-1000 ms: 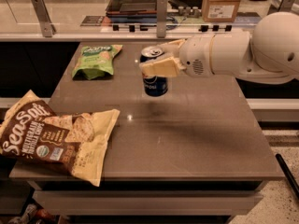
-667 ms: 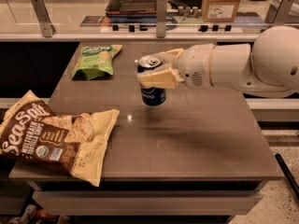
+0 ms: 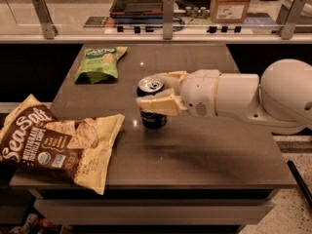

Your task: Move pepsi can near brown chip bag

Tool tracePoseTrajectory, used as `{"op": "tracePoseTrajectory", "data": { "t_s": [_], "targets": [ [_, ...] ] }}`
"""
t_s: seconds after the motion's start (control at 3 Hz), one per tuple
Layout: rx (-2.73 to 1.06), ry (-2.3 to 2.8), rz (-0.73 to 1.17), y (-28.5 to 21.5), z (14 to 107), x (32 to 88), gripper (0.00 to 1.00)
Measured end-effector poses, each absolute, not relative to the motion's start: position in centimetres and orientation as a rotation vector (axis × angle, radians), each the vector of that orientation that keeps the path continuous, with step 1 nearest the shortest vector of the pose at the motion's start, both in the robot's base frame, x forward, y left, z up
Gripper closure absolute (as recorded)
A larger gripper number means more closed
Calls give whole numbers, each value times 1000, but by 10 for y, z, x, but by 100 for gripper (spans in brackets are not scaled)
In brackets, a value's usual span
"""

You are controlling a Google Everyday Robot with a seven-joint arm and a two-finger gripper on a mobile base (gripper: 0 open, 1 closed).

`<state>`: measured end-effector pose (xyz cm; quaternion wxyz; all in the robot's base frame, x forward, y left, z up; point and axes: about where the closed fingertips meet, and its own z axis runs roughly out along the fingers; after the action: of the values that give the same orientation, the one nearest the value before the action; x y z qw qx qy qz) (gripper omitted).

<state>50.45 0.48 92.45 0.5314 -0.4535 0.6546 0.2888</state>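
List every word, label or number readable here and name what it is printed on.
"Sea Salt": on the brown chip bag, in large white letters.
"MULTIGRAIN CHIPS": same bag, smaller print below; the finer print is unreadable.
On the green bag: lettering too blurred to read.
On the pepsi can, gripped by the end effector at the middle of the view: no readable text.
On the cardboard box behind: label too small to read.

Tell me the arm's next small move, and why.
Probably carry the pepsi can a short way toward the brown chip bag. The gripper is shut on the can near the middle of the table, and a gap of bare surface separates the can from the bag's nearest edge.
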Motion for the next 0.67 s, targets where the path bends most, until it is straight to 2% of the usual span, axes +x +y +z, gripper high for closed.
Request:
{"op": "tracePoseTrajectory", "data": {
  "t_s": [0.67],
  "targets": [
    [-1050, 1564, 706, 19, 910, 480, 100]
  ]
}}
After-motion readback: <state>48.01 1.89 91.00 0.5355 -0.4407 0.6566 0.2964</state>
